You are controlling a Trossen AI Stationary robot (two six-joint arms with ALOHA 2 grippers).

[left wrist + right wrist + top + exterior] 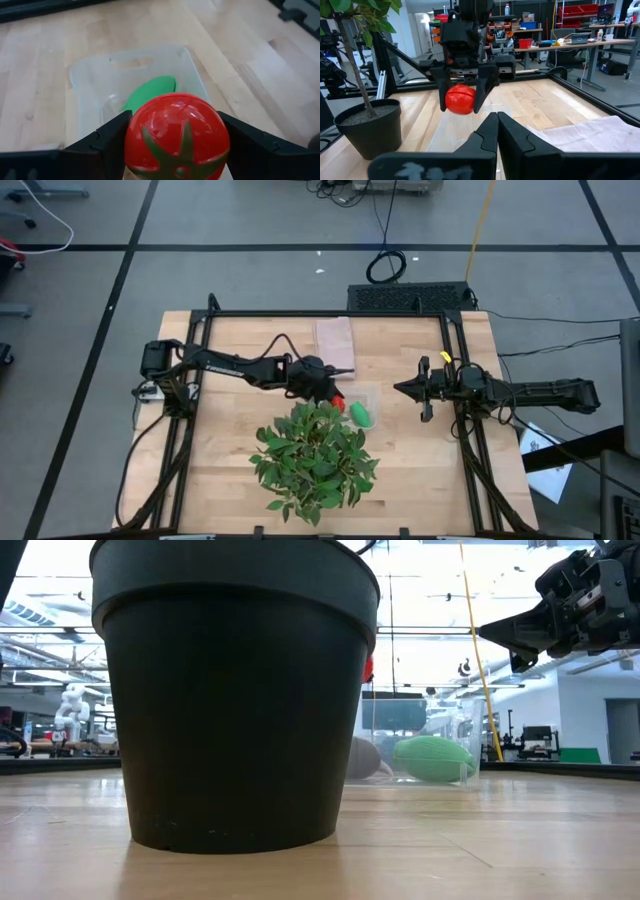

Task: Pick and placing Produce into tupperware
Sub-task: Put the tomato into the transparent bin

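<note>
Tomato (177, 136): red, glossy, rigid, likely light and slippery; we judge its widest sides the best hold. Clamped in left gripper (175, 145), above tub (85, 85). Right gripper (496, 131) closed, empty.

Grey floor (250, 220) with dark lines; cluttered workshop desks (580, 37) behind, brightly lit.

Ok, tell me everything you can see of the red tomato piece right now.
The tomato is a glossy, smooth red ball, plastic by its look, with a darker star-shaped stem mark facing the left wrist camera. The left gripper clamps it between both fingers, one on each side, holding it in the air above the clear tupperware. Nothing else touches it. Below it in the tub lies the green piece.
</note>
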